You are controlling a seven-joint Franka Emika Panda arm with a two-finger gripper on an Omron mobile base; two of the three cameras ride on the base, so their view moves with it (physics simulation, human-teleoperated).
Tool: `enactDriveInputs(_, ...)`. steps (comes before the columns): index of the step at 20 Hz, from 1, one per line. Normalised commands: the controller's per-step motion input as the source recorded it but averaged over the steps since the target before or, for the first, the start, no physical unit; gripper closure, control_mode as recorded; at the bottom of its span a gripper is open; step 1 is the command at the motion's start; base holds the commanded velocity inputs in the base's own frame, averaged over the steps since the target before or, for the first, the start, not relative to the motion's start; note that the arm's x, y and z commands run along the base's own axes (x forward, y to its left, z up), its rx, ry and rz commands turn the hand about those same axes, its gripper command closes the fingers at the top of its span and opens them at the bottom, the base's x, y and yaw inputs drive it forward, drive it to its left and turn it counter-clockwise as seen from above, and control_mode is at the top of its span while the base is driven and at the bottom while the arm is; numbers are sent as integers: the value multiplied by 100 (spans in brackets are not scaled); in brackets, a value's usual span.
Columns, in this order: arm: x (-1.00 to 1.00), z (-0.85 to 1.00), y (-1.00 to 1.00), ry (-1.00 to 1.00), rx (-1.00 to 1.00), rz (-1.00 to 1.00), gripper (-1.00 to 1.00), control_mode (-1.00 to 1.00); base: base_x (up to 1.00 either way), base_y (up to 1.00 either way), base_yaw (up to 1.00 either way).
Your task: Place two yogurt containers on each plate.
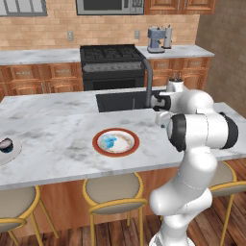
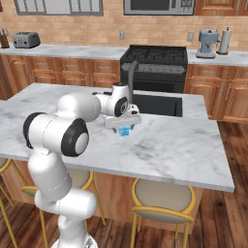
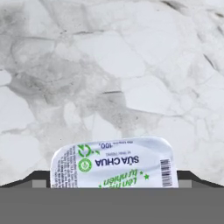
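My gripper point(image 2: 124, 125): white housing, dark joints behind it. Yogurt container point(image 2: 125, 131) beneath it: light blue body; seen in my hand view point(image 3: 114, 163), its lid is white with green lettering, a green round logo and a black barcode. Counter point(image 1: 62, 144): white-grey marble with darker grey veins. Plate point(image 1: 116, 142): white centre, wide red-orange rim, carrying a light blue container point(image 1: 108, 141). Second plate point(image 1: 10, 153): pale grey-beige, bearing a dark navy cup point(image 1: 6, 144).

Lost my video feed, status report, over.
Gripper closed on a light blue yogurt container on the island. One container on red-rimmed plate. Nothing blocking.
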Motion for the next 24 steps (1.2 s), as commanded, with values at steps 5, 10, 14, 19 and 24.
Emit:
enactDriveInputs(5, 0, -22, 0, 0, 0, 0, -100, -100, 0, 0, 0)
enactDriveInputs(10, 0, 12, 0, 0, 0, 0, 100, -100, 0, 0, 0)
enactDriveInputs(14, 0, 7, 0, 0, 0, 0, 100, -100, 0, 0, 0)
enactDriveInputs(19, -10, 6, 0, -5, 2, 0, 100, -100, 0, 0, 0)
enactDriveInputs(24, -53, 49, 6, -12, 1, 3, 100, -100, 0, 0, 0)
